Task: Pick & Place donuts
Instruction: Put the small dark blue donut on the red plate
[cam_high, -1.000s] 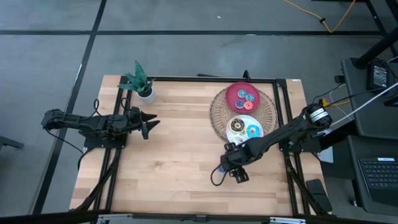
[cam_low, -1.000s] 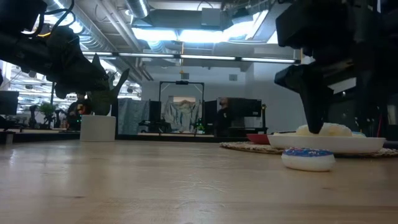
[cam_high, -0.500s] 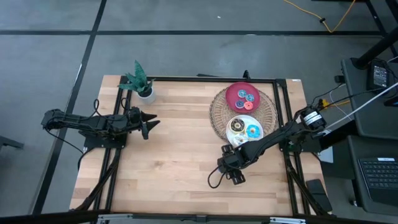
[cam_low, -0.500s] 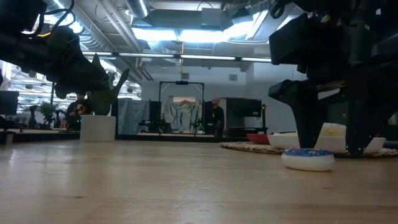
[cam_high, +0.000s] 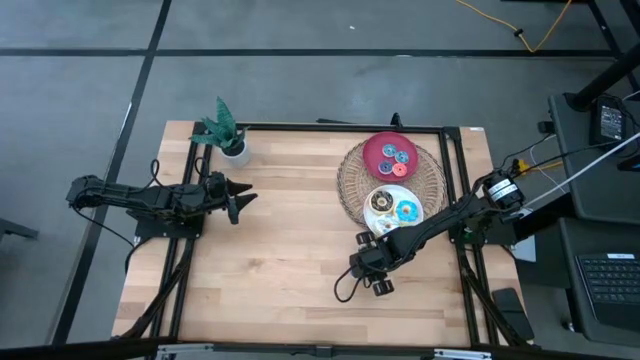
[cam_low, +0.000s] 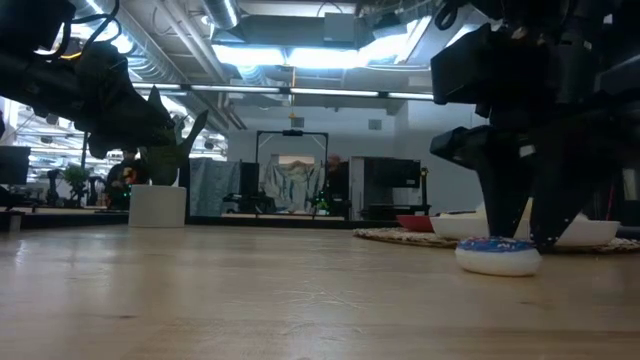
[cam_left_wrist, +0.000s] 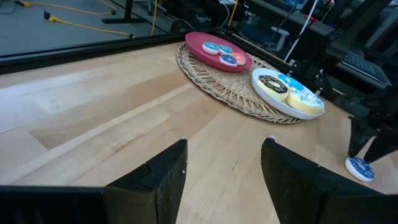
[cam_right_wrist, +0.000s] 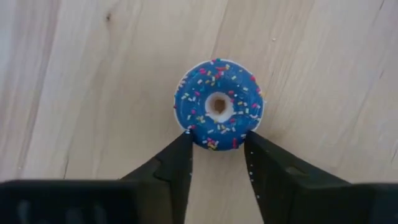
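- My right hand (cam_low: 524, 238) is low over the near right part of the counter (cam_high: 280, 250), pointing down at one blue donut (cam_right_wrist: 219, 104) with sprinkles.
- This donut lies flat on the bare wood, alone, just to the near side of the white plate (cam_left_wrist: 273, 102).
- My right fingers (cam_right_wrist: 177, 155) stand narrow, one at each side of the donut's edge, and the tips touch its rim. I cannot tell if they grip it already.
- My left hand (cam_high: 240, 197) hangs above the left side of the counter, well apart from the donut. Its fingers are moderately apart and hold nothing.
- The white plate carries a chocolate donut (cam_high: 379, 202) and a blue-iced donut (cam_high: 407, 211).
- The red plate (cam_high: 375, 150) is farther away, touching or almost touching the white one, and has small donuts (cam_high: 397, 157) on it: several blue, one red-pink.
- Both plates sit on a round woven mat (cam_high: 350, 185) at the far right.
- A small plant in a white pot (cam_high: 234, 148) stands at the far left corner.
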